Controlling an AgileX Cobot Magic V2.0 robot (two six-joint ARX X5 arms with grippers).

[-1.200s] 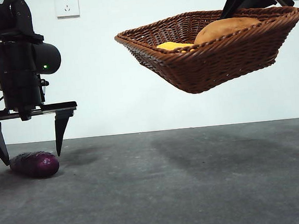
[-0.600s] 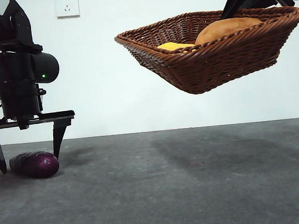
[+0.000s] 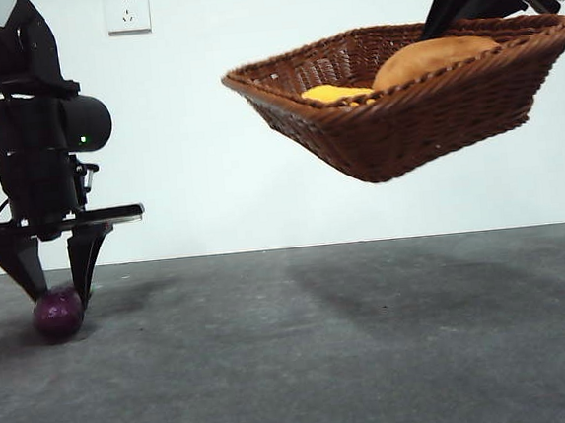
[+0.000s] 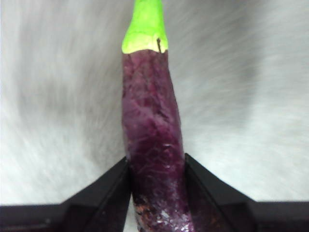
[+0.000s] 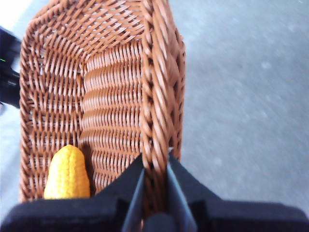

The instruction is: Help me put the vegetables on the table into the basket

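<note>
The dark purple eggplant lies on the table [image 3: 335, 355] at the far left, and my left gripper [image 3: 56, 291] is shut on it; the left wrist view shows both jaws pressed against the eggplant, whose green tip points away. My right gripper [image 5: 154, 183] is shut on the rim of the wicker basket [image 5: 106, 96], holding it tilted in the air at the upper right. In the basket [image 3: 412, 111] lie the yellow corn cob [image 3: 336, 93] and the orange-brown potato [image 3: 433, 60]. The corn cob [image 5: 67, 174] also shows in the right wrist view.
A white wall with two power sockets [image 3: 126, 9] stands behind the table. The basket's shadow falls on the grey surface under it.
My left gripper came down and closed its jaws on the eggplant, which turned end-on to the front view. The basket shifted slightly to the right.
</note>
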